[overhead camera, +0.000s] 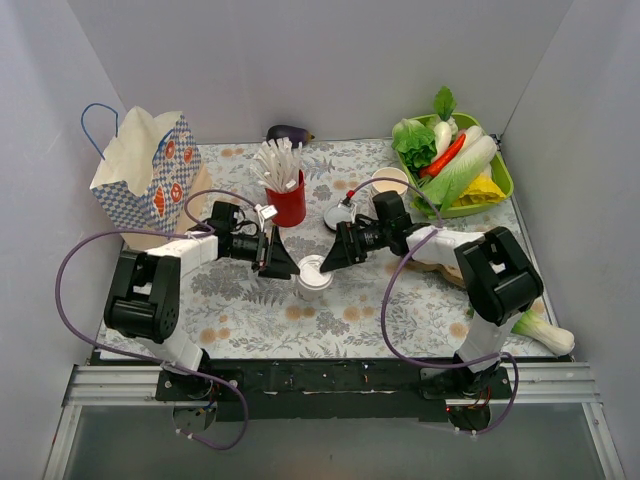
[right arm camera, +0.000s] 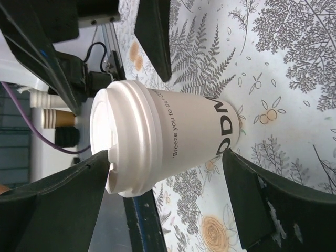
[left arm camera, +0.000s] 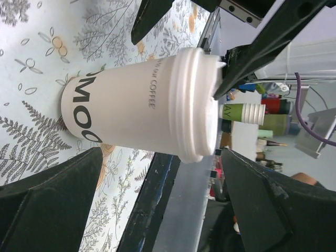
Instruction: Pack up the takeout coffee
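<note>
judging nothing packed yet: lidded cup (overhead camera: 314,274) stands toward the near edge, my left tool (overhead camera: 287,267) and right tool (overhead camera: 327,266) open either side, bag (overhead camera: 145,175) at far-left corner.

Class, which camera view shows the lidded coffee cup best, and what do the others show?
The right wrist view: the takeout coffee fills the frame side-on, with lid and printing clear. The left wrist view shows its other side about as large. The top view shows only the lid from above, small.

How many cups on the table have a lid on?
1: the takeout coffee, at the table's middle. The red cup and cream paper cups behind it are lidless. The bag might hide more.
</note>
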